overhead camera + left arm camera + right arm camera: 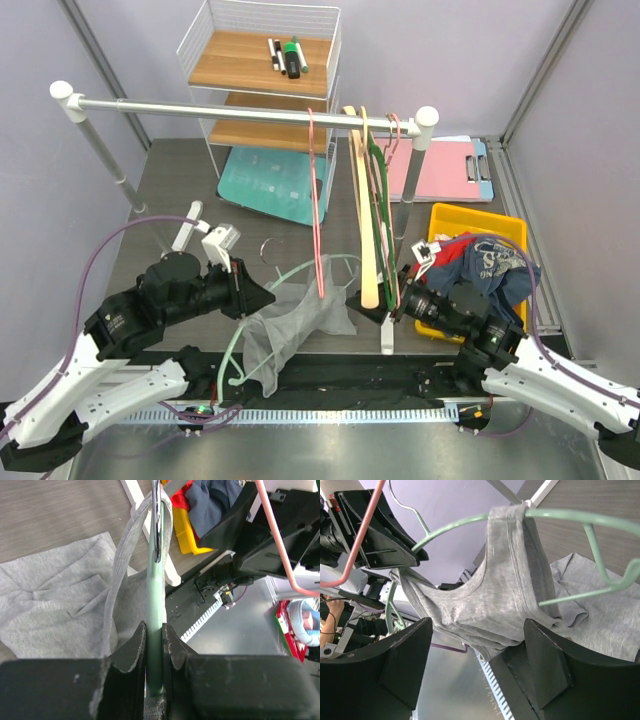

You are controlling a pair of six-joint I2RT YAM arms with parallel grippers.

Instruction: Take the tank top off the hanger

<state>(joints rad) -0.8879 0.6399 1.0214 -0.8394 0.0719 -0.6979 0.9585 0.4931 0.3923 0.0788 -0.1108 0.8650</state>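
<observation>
Grey jersey, soft and creased, makes up the tank top (290, 325). It hangs near the table's (170, 180) front edge, between the two arms. Its long axis runs from front-left to back-right in the overhead view. Much of the body hangs above the dark wood-grain surface, while both shoulder straps loop over the hanger (156, 600).

That hanger is pale green plastic, thin and curved, and tilted rather than level. It sweeps in an arc from the front edge up and back towards the right, and its wire hook points away from us.

We see the left arm reaching in from the front-left with its wrist turned right. The left gripper (154, 632) is clenched on the hanger's green bar, one black pad pressing each side just below one looped strap.

The right arm comes in from the front-right and points left at the garment. The right gripper (479, 630) is released, with its matte black fingers (405, 665) spread wide. The scooped neckline hangs in the gap between them, and we see neither finger pinching the cloth.
</observation>
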